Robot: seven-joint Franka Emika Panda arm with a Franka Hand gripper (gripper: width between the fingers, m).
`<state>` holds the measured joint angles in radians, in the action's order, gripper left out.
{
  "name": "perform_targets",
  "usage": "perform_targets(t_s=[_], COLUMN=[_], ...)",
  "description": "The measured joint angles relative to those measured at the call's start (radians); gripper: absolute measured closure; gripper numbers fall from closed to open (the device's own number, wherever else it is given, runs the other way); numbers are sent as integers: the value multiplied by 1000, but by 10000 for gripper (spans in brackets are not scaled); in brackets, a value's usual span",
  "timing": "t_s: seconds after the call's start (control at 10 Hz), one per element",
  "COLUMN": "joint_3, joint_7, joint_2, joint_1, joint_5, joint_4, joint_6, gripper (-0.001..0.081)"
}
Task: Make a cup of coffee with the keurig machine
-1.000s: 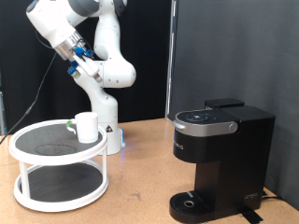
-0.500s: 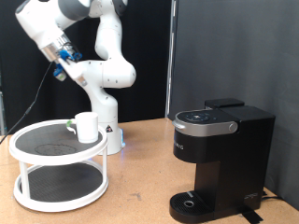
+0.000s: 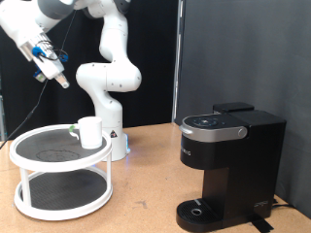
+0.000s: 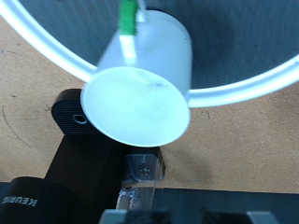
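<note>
Currently the gripper point(image 3: 60, 81) hangs high at the exterior view's upper left, well above the white two-tier round stand point(image 3: 19, 155) and apart from everything on it — whether its fingers are spread or closed cannot be told from either view.

Cup point(image 3: 89, 132): plain white mug, upright on the stand's top tier near the edge on the exterior view's right side, its green-and-white handle at its side. Nothing touches it.

Keurig machine point(image 3: 228, 165): black, lid down, on the wooden table point(image 3: 141, 199) at the exterior view's right, well apart from the stand. Its round drip base at the front bottom carries no mug.

Wrist view — looks down into the cup point(image 4: 140, 89), its open mouth empty and pale inside, the green on its handle. The stand's white rim point(image 4: 248, 86) curves behind it, and the machine's black top point(image 4: 75, 168) shows below, "KEURIG" lettering legible at the corner.
</note>
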<state>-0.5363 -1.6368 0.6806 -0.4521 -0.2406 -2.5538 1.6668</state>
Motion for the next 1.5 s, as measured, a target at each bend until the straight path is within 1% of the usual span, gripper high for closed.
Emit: perform_targets(t_s=[0.2, 0.4, 0.7, 1.0, 1.1, 1.2, 1.3, 1.4, 1.5], joint_3=[-12, -12, -4, 14, 19, 22, 24, 23, 22], joint_7=[22, 39, 46, 46, 46, 46, 46, 47, 47], joint_2=[-64, -122, -167, -189, -190, -190, -190, -190, -190], joint_1=[31, 61, 93, 107, 107, 107, 107, 106, 104], joint_5=[-20, -41, -51, -50, -47, -43, -38, -36, -36], joint_4=[48, 72, 71, 37, 18, -3, -23, -45, -69], joint_6=[1, 9, 51, 97, 114, 126, 138, 154, 178], gripper=[806, 806, 806, 806, 692, 692, 525, 525, 348])
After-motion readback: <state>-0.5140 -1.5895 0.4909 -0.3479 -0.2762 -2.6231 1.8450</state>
